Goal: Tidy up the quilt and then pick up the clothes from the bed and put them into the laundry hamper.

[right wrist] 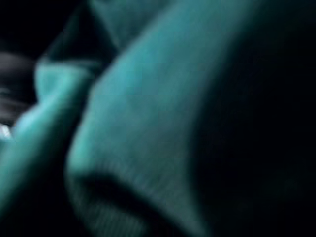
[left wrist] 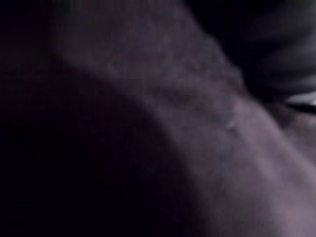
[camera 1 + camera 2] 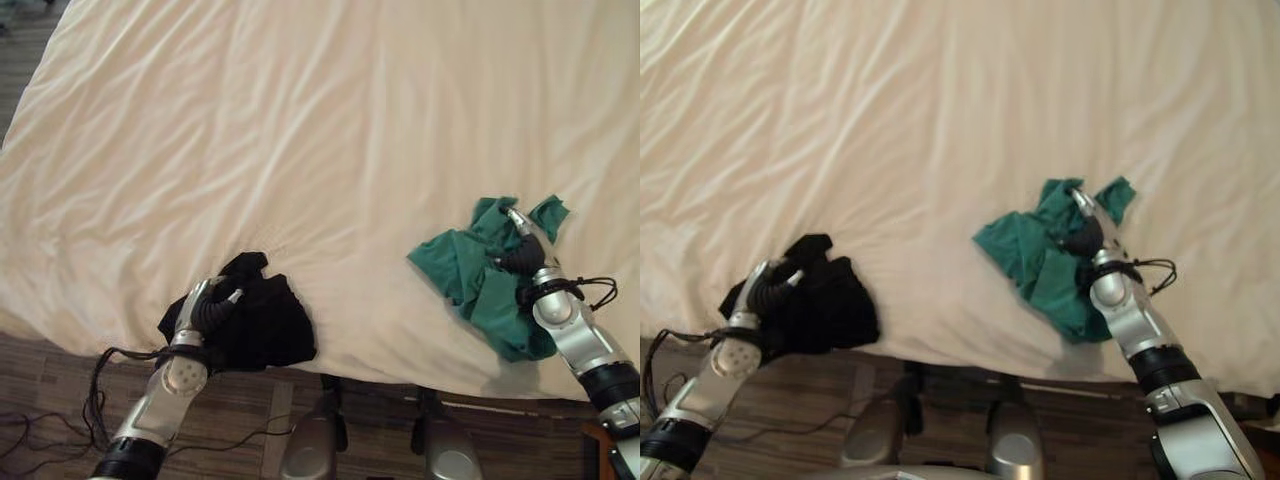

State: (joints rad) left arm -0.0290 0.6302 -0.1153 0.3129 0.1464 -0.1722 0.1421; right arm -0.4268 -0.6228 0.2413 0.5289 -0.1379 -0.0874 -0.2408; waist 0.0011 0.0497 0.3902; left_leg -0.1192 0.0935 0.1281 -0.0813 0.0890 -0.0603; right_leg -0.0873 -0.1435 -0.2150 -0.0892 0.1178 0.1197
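Cream quilt (image 3: 300, 130); left hand (image 3: 205, 310) grips black garment (image 3: 262, 322), right hand (image 3: 524, 252) rests open on green garment (image 3: 470, 268).

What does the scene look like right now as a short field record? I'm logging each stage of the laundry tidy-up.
surface: cream quilt spread over the bed, lightly wrinkled
garment 1: black garment, bunched at the near bed edge
garment 2: green garment, crumpled near the edge
left hand: left hand on the black garment, fingers curled into the cloth
right hand: right hand on the green garment, fingers sunk in the cloth, grip unclear
floor: wood-look floor beside the bed
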